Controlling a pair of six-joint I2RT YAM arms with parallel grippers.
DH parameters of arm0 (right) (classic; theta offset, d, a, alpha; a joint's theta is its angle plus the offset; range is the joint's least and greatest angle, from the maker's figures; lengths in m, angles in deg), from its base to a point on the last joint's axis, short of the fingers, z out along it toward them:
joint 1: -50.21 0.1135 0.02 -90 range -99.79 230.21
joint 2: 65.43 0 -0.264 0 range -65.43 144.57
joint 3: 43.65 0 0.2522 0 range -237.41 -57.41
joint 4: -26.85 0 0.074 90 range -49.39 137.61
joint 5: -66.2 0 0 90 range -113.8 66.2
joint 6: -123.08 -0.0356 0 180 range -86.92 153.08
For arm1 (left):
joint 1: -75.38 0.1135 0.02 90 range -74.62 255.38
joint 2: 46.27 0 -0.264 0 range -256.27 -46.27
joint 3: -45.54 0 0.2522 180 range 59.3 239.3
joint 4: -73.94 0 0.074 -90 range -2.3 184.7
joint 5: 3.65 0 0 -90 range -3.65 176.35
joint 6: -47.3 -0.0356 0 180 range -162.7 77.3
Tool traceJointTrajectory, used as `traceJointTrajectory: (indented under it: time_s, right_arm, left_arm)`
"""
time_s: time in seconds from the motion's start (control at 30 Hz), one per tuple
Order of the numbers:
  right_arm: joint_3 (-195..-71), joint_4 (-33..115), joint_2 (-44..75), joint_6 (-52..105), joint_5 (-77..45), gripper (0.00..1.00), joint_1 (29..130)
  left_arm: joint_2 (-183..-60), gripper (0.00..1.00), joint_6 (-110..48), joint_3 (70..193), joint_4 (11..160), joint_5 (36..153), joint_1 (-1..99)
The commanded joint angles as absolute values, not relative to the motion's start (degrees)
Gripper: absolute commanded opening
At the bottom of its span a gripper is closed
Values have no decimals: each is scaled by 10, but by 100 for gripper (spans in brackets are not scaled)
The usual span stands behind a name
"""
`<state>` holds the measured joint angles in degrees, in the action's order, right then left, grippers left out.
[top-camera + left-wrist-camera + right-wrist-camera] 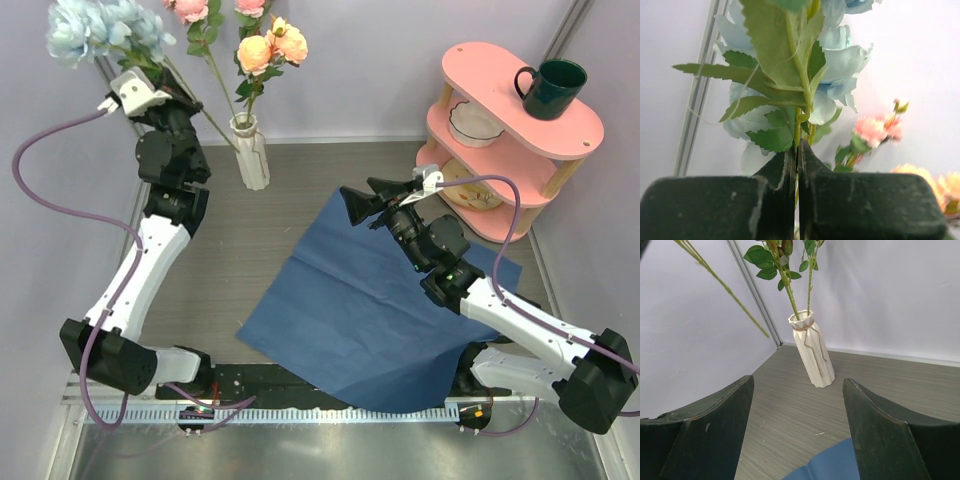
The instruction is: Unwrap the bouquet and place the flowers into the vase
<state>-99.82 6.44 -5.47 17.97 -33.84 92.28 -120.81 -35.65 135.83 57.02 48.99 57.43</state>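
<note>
The cream ribbed vase [250, 152] [813, 353] stands at the back left and holds pink roses [192, 10] and peach roses [272, 46]. My left gripper [183, 97] [798, 150] is raised up and left of the vase, shut on the green stem of a pale blue flower [95, 25] [840, 65]. That stem slants down toward the vase mouth; in the right wrist view its tip ends left of the rim. The blue paper wrap [370, 310] [825, 467] lies spread flat on the table. My right gripper [352, 205] [797, 381] hovers open and empty over the wrap's far edge, facing the vase.
A pink three-tier shelf [520, 110] stands at the back right, with a dark green mug [550, 88] on top and a white bowl [475, 122] on the middle tier. Pale walls close off the back and left.
</note>
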Motion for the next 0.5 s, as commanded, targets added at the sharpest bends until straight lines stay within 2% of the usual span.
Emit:
traceJointTrajectory:
  time_s: [0.0, 0.47]
  right_arm:
    - [-991, 34, -66, 188, -351, 77, 915]
    - [-985, 18, -49, 181, -331, 77, 906]
  left_arm:
    - [-1239, 0, -367, 1438, 495, 489, 584]
    - [-1366, 0, -454, 1516, 364, 507, 583]
